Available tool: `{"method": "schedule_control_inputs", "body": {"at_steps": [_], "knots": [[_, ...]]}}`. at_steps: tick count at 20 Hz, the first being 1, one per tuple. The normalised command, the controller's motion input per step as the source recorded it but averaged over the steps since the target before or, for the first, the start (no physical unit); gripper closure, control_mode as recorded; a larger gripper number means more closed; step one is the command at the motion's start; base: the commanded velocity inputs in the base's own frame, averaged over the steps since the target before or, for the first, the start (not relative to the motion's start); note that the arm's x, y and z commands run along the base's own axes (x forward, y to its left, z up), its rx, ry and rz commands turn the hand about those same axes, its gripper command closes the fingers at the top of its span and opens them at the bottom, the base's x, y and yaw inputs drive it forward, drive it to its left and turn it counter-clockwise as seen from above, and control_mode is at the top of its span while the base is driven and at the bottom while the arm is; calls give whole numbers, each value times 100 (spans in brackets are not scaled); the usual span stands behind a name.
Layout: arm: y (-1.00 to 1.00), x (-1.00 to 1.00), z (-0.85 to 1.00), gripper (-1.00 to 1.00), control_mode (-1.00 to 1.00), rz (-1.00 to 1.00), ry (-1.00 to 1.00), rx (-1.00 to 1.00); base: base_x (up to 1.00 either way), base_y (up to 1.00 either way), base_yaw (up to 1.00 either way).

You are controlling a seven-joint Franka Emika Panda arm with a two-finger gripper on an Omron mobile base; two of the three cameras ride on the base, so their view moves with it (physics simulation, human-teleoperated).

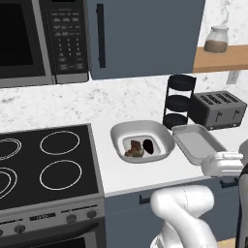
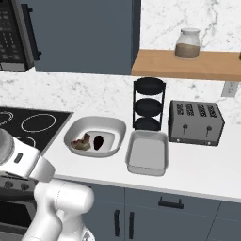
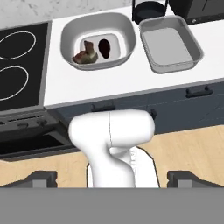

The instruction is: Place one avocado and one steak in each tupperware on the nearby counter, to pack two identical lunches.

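We're high above the surface (image 3: 83,89); jaws spread, empty. Bowl (image 3: 70,41) w/ steak (image 3: 86,55) + avocado (image 3: 104,47) lies ahead, just left of the empty tupperware (image 3: 169,43).

base cams: behind arm, L+R, angled down | hand cam: high, looks down | shared: counter (image 1: 145,172) w/ both tupperwares

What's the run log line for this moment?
gripper: open, off counter | round tupperware: steak, avocado | rectangular tupperware: empty
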Motion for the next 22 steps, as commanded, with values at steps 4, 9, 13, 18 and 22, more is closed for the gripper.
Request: {"method": "schedule_control_inputs", "body": {"at_steps": [4, 9, 13, 18, 22], "knots": [[0, -22, 94, -100, -100, -1, 0, 4, 0, 0, 0], [0, 0, 0, -100, 100, 0, 0, 0, -26, 0, 0], [0, 0, 0, -100, 100, 0, 0, 0, -38, 0, 1], [0, 0, 0, -100, 100, 0, 0, 0, -70, -8, 0], [0, 0, 0, -100, 100, 0, 0, 0, -81, -61, -1]]}}
